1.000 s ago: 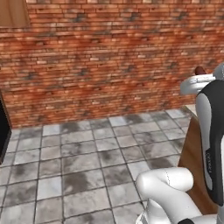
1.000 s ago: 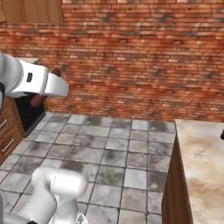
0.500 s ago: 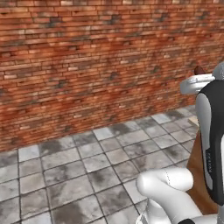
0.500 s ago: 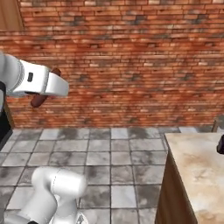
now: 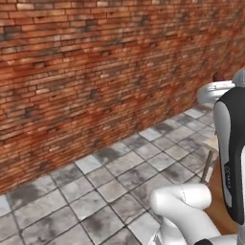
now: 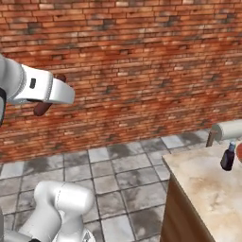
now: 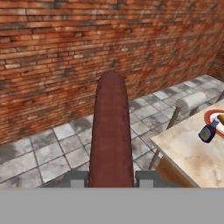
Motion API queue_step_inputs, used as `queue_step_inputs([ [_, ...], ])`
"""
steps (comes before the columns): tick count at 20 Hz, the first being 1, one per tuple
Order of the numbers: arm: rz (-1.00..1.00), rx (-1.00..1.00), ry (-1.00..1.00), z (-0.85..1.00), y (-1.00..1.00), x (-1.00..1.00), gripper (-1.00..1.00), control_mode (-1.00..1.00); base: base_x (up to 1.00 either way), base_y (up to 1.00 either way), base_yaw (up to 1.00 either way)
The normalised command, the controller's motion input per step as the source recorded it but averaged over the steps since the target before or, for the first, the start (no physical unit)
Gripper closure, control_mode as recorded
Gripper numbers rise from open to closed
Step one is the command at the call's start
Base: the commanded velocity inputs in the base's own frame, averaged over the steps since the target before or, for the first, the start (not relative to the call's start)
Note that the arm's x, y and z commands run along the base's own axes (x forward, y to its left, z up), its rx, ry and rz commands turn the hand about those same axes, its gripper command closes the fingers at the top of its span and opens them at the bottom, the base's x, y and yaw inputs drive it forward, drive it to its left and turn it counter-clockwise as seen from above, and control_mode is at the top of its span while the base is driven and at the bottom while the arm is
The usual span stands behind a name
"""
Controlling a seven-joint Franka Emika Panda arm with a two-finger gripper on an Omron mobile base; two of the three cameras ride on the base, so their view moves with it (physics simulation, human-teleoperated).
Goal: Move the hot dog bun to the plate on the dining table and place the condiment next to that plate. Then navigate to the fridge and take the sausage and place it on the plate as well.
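Sausage (image 6: 43, 108) clamped in gripper (image 6: 47, 101) before brick wall (image 6: 142, 61), condiment (image 6: 228, 157) standing on dining table (image 6: 203, 179); from hand, sausage (image 7: 111, 131) gripped between fingertips (image 7: 75, 178), condiment (image 7: 207, 131) touching plate (image 7: 209, 116) rim.

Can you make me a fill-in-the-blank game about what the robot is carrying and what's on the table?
1. The gripper is carrying the ____.
2. The wall behind the tiled floor is made of ____.
3. On the dining table, the condiment stands beside the ____ with the red rim.
4. The floor tiles are ____ in colour.

Missing words: sausage; brick; plate; grey
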Motion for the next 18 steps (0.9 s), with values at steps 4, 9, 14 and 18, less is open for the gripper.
queue_step_inputs([
  [4, 0.00, 0.00, 0.00, 0.00, 0.00, 0.00, 1.00, 1.00, 0.62, 0.49, -0.40],
  [9, 0.00, 0.00, 0.00, 0.00, 0.00, 0.00, 1.00, 1.00, 0.64, 0.48, -0.39],
  [14, 0.00, 0.00, 0.00, 0.00, 0.00, 0.00, 1.00, 1.00, 0.61, 0.42, -0.38],
  [18, 0.00, 0.00, 0.00, 0.00, 0.00, 0.00, 1.00, 1.00, 0.66, 0.46, -0.43],
])
